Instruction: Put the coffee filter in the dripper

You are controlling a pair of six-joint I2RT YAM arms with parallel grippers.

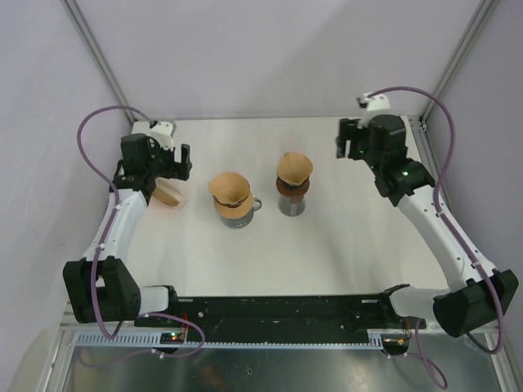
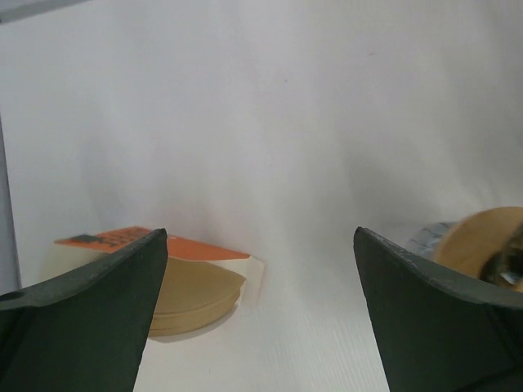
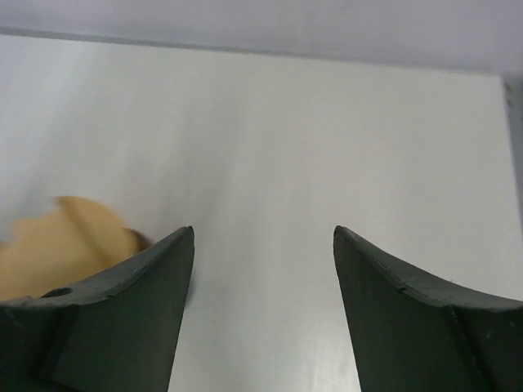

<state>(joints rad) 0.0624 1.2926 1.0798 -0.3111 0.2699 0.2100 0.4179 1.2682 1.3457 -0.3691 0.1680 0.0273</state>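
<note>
Left gripper (image 2: 260, 233) gapes wide, right gripper (image 3: 262, 230) stands parted, both empty (coffee filters (image 1: 230, 187) line both drippers (image 1: 237, 214)); another from the filter stack (image 2: 192, 298) would need a shallow single-sheet pinch.

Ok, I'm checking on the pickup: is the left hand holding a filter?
No, the left hand is wide open and empty, with the stack of filters lying on the table beyond it.
</note>
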